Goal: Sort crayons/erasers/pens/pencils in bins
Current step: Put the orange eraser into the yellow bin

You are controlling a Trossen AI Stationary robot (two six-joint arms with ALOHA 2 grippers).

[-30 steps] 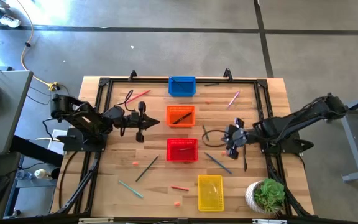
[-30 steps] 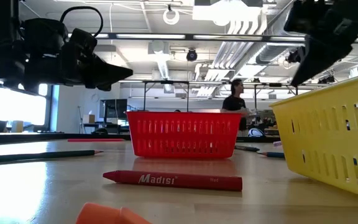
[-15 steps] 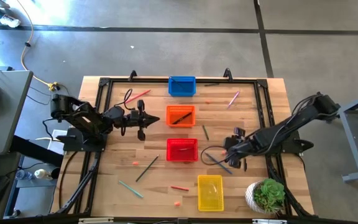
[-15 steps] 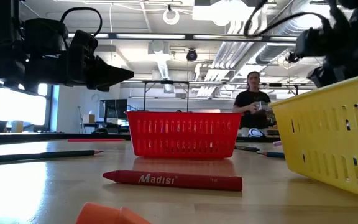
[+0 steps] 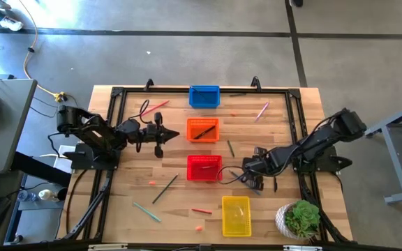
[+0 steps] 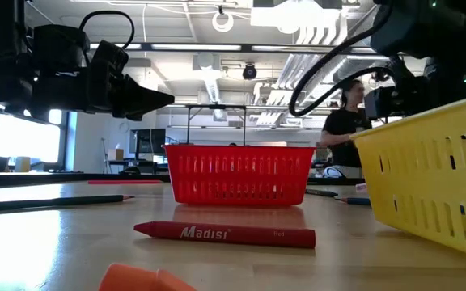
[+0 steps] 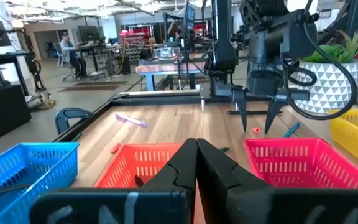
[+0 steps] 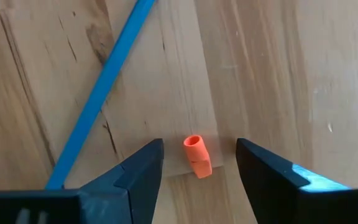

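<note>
I am looking down past my right pincer at a small orange eraser lying on the bare wood of the table, and a long blue stick is lying slantwise just beside it, near one of my fingers. My right pincer is about half open and closing with the eraser between the two fingers, neither one touching it, and it is holding nothing. It is hanging low over the table between the red bin and the potted plant, with the yellow bin close by. My right arm is stretching in low from the table's right edge, its cable looping toward the red bin.

The orange bin and blue bin are sitting in line beyond the red one. My left pincer is pressed fully shut on nothing, hovering above the table left of the orange bin.
</note>
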